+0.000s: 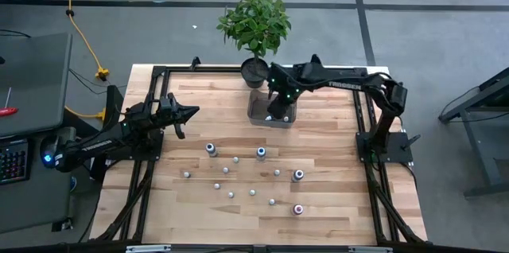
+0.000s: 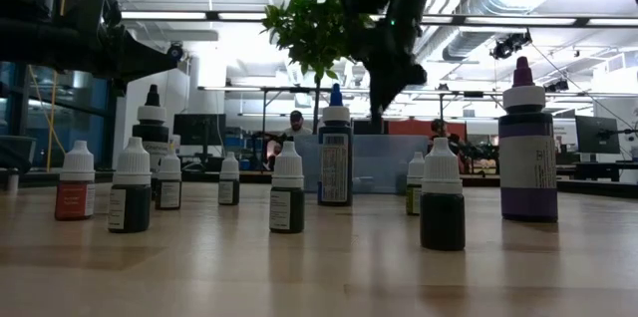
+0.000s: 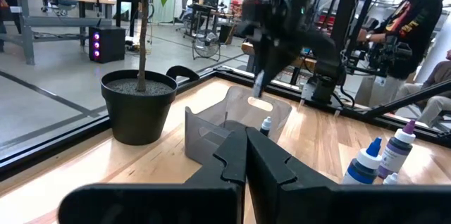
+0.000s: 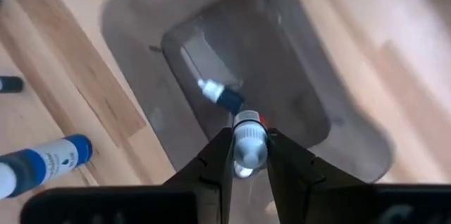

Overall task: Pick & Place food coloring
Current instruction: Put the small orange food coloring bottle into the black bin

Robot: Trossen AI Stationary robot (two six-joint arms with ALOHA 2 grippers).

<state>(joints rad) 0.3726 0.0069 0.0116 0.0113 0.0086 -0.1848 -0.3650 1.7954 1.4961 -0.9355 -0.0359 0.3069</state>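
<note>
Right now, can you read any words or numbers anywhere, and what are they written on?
Right arm: white lettering in the high view, reading "TROSSEN".
Blue-capped bottle: label too blurred to read.
Purple-capped bottle: label unreadable.
Small white-capped bottles, like the one at: labels too small.
Bottle standing near the bin: printed label, blurred.
Person's hoodie: a print, not readable.
So nothing else reads clearly.

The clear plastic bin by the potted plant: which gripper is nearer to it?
Right. The right gripper hangs directly over the clear bin, shut on a small white-capped bottle. The left gripper sits shut off to the bin's left, apart from it.
</note>
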